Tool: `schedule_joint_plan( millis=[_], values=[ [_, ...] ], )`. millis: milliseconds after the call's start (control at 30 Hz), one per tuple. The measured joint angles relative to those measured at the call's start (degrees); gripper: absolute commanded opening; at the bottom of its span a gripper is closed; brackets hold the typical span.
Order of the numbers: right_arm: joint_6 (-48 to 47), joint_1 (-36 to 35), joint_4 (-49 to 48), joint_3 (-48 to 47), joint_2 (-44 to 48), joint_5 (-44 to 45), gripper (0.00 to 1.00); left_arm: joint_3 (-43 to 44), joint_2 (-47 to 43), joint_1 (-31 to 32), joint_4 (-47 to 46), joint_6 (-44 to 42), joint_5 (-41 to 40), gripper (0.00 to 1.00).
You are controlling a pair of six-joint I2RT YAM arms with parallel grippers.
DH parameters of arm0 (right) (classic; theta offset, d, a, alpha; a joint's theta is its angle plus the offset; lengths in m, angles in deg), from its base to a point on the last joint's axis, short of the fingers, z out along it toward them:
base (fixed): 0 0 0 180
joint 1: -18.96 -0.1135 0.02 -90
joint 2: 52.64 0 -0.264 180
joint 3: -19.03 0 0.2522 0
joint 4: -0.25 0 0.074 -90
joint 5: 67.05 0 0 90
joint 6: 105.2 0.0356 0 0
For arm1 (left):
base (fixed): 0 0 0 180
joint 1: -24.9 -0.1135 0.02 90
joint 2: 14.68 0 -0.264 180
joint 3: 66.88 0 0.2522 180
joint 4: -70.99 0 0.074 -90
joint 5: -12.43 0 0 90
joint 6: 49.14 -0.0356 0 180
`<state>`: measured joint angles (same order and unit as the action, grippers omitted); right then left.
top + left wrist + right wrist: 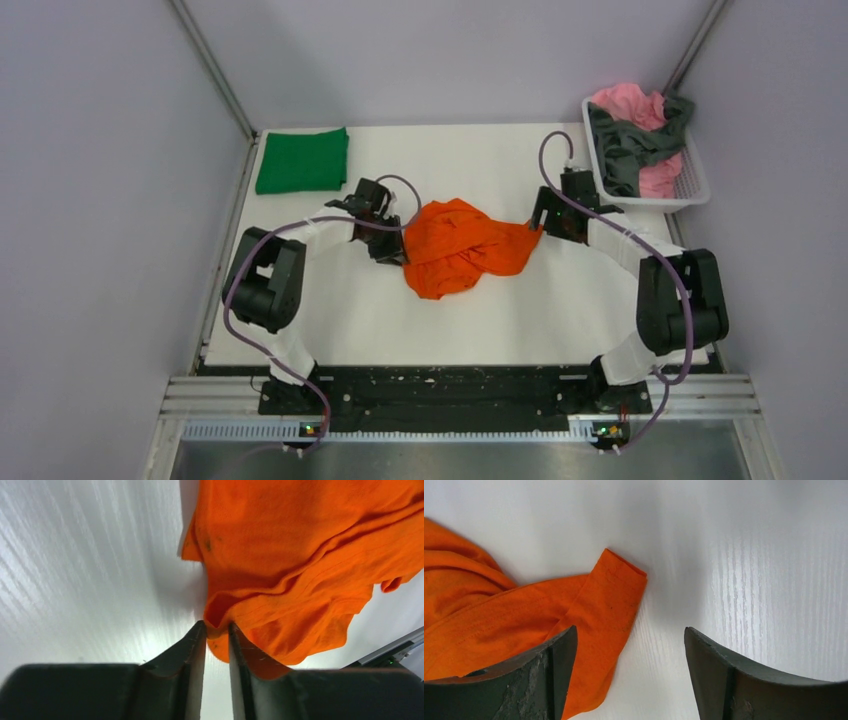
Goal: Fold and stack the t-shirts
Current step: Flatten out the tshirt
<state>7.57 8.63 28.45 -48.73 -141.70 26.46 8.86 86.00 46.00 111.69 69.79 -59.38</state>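
Orange t-shirt (462, 245): crumpled heap in the middle of the table (560, 310), between both grippers; one sleeve lying flat toward the right arm.
Hidden parts: lower layers of the heap out of sight; both wrist views crop the cloth at the frame edges.
Green t-shirt (302, 160): folded into a flat rectangle at the far left corner of the table, well apart from the heap.
Basket (693, 188): white plastic, far right corner.
Pink t-shirt (628, 104): bunched in the basket, mostly covered.
Dark grey t-shirt (622, 150): draped over the pink one and onto the basket rim; shape hard to make out in the tangle.
Left gripper (216, 627): fingers almost together, only a thin slit between; hem of the orange t-shirt caught between the tips, probably pinched, depth of the bite unclear.
Right gripper (630, 635): fingers wide apart, holding nothing; one finger over the sleeve, the other over bare table; contact with the cloth impossible to tell.
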Motion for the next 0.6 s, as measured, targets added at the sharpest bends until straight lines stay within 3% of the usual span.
schedule_joint_plan(
  millis=[100, 200, 367, 500, 600],
  values=[
    [0.7, 0.0, -0.6, 0.0, -1.6, -1.0, 0.72, 2.1, 1.7, 0.0, -0.7, -0.1, 0.8, 0.00],
    [1.5, 0.0, -1.9, 0.1, -3.8, -2.1, 0.68, 3.4, 2.1, 0.0, -1.2, -0.2, 0.9, 0.00],
    [2.9, -0.2, -6.3, 0.7, -7.9, -4.0, 0.50, 3.8, 0.9, 0.0, -2.0, -0.1, 0.7, 0.00],
    [3.6, -0.7, -11.7, 0.4, -10.3, -4.9, 0.00, 3.5, -3.1, 0.0, -2.1, -0.1, 0.1, 0.00],
    [4.3, -1.4, -13.6, -0.1, -11.8, -5.2, 0.00, 3.5, -6.5, 0.0, -2.8, 0.1, -0.6, 0.00]
  ],
)
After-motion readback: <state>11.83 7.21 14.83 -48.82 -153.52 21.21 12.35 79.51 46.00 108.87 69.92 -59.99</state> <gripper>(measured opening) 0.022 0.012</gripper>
